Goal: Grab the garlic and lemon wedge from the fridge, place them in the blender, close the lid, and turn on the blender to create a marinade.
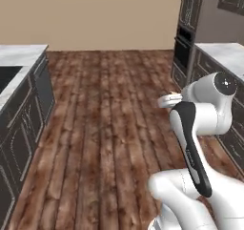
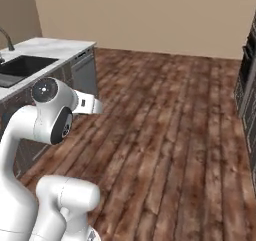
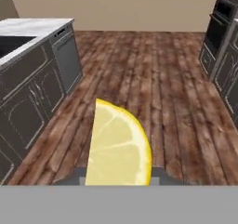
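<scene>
Spreading across all three views, a brown plank floor (image 1: 109, 129) is seen running back to a plain beige wall (image 2: 150, 15). Along the left side a desk (image 2: 55, 47) with a pale marbled top is set over dark panelled cabinets (image 3: 32, 88), and a dark sink (image 2: 22, 65) is sunk into it, with a curved tap (image 2: 6, 37) rising at its far edge in the right base view. On the right side a tall dark unit with a built-in oven (image 1: 183, 45) is seen, and beside it a second marbled desk (image 1: 224, 55) is carried on more dark cabinets.

The white arm (image 1: 200, 124) is folded upward in the middle of the open floor, with its wrist turned toward the far wall.

In the hand view the lemon wedge (image 3: 118, 146) is seen very close to the camera: a bright yellow wedge with pale segment lines, standing upright with its curved rind to the right and its tip at the top. It is held between the finger tips of the gripper (image 3: 118, 176), whose dark tips (image 3: 160, 174) are just seen on either side of the wedge's lower part, touching it. The jaws are thus narrowed to the thickness of the wedge. The wedge is carried above the floor, well apart from both desks.
</scene>
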Robot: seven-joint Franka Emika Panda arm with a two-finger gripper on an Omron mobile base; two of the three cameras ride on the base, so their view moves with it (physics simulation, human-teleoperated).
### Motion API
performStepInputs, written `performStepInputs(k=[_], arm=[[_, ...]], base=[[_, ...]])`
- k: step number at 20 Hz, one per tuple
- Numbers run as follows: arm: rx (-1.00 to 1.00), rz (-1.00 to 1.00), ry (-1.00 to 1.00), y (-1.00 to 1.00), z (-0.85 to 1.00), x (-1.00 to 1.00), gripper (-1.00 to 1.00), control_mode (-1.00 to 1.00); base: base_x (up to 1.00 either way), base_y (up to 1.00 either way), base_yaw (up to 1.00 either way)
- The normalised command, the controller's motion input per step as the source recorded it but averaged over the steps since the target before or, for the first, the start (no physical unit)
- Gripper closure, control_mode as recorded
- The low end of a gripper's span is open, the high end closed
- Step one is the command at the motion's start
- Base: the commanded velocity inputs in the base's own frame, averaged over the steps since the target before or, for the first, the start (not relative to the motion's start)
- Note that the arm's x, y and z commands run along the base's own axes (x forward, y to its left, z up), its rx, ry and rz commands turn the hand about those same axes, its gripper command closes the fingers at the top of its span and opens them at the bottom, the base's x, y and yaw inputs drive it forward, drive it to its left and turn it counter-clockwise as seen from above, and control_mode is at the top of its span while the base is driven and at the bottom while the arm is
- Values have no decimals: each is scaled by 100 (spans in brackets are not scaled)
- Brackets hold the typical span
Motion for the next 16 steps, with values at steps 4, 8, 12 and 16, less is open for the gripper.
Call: performStepInputs(k=[4, 8, 12, 16], arm=[[0, 0, 0, 0, 0, 0, 100, 100], [0, 0, 0, 0, 0, 0, 100, 100], [0, 0, 0, 0, 0, 0, 100, 100], [0, 0, 0, 0, 0, 0, 100, 100]], base=[[24, 24, 72], [31, 33, 70], [47, 39, 64], [83, 15, 53]])
